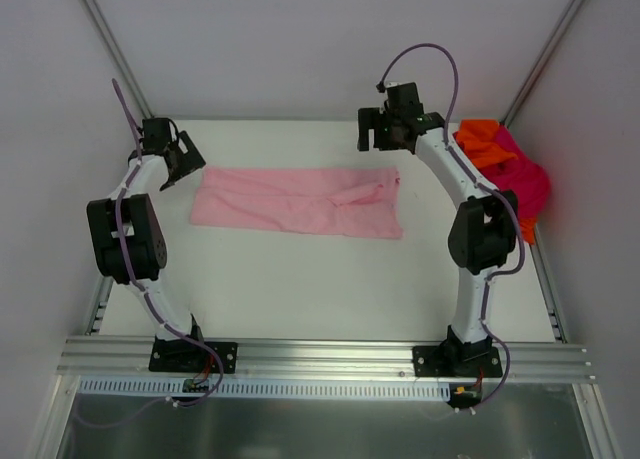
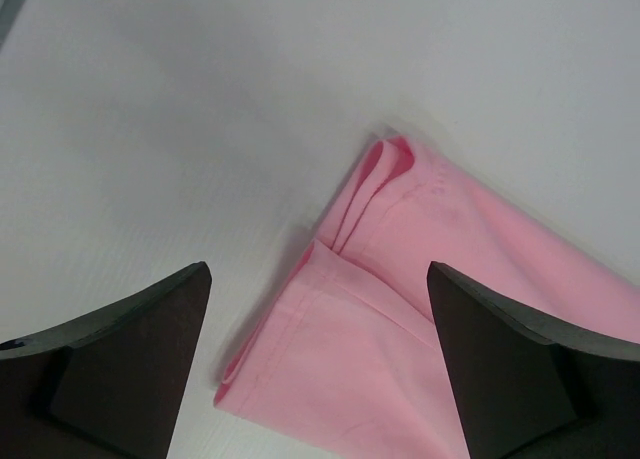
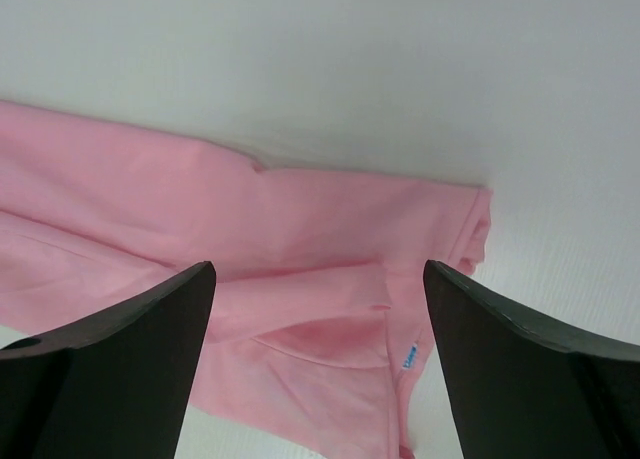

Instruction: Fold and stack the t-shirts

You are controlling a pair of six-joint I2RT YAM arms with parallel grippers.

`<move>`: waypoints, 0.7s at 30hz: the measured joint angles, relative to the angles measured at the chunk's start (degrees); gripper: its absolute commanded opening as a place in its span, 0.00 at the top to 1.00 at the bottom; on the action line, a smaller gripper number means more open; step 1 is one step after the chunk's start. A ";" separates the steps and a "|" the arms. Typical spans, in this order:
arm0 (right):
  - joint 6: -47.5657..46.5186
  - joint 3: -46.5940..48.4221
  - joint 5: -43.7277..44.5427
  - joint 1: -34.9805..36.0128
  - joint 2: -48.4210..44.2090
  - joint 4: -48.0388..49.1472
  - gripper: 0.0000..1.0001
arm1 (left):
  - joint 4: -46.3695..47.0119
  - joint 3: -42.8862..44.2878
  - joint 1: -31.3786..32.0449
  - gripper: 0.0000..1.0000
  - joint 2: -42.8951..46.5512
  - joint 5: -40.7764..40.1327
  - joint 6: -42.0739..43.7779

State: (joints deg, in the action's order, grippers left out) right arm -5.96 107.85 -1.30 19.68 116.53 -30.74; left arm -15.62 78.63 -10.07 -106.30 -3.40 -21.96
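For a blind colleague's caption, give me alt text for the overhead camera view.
A light pink t-shirt, folded into a long band, lies flat on a white table, with the left gripper and right gripper open near its ends. An orange t-shirt and magenta t-shirt lie heaped far right.

lt pink t-shirt [image 1: 297,201], orange t-shirt [image 1: 478,139], magenta t-shirt [image 1: 528,184], white table [image 1: 300,289]

A white table [image 1: 300,289] stands between pale walls [image 1: 320,39] — thin metal struts [image 1: 110,47] slant down the far corners. Along its near edge runs a ribbed aluminium rail [image 1: 320,357] — a slotted strip [image 1: 320,387] just below.
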 measured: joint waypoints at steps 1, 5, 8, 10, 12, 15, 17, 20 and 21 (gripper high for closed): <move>-0.11 1.38 -0.81 0.00 -0.33 0.35 0.08 | -0.22 0.24 0.00 0.06 0.83 -0.15 0.39; -0.04 0.04 -2.95 0.13 -3.61 0.26 0.07 | -1.27 0.17 0.00 0.05 6.45 0.22 1.25; 0.52 -7.06 -3.69 0.48 -8.33 1.53 0.08 | -0.70 -2.69 0.44 0.05 12.85 2.27 1.90; 1.11 -12.74 -3.91 1.03 -11.43 2.12 0.15 | -0.74 -5.73 2.08 0.06 17.66 3.19 2.16; 2.34 -19.12 -3.82 1.92 -14.25 2.58 0.23 | -0.52 -8.50 4.96 0.08 21.18 4.13 2.21; 4.02 -26.93 -3.50 3.23 -16.39 3.78 0.38 | 0.42 -13.51 11.43 0.09 24.37 5.84 1.77; 5.07 -30.16 -3.17 3.82 -16.37 4.46 0.45 | 1.44 -16.26 15.02 0.12 24.33 7.13 0.90; 6.29 -31.32 -2.27 4.00 -14.84 5.14 0.52 | 1.70 -18.51 17.40 0.12 22.23 9.05 -1.18; 6.62 -30.95 -1.92 4.00 -13.99 5.64 0.53 | 1.70 -18.58 17.88 0.12 21.09 9.27 -1.70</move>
State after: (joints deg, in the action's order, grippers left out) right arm 0.67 76.90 -3.22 23.68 102.54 -25.10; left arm -13.91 60.05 7.81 -85.21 5.87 -23.66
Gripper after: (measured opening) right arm 0.488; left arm 0.882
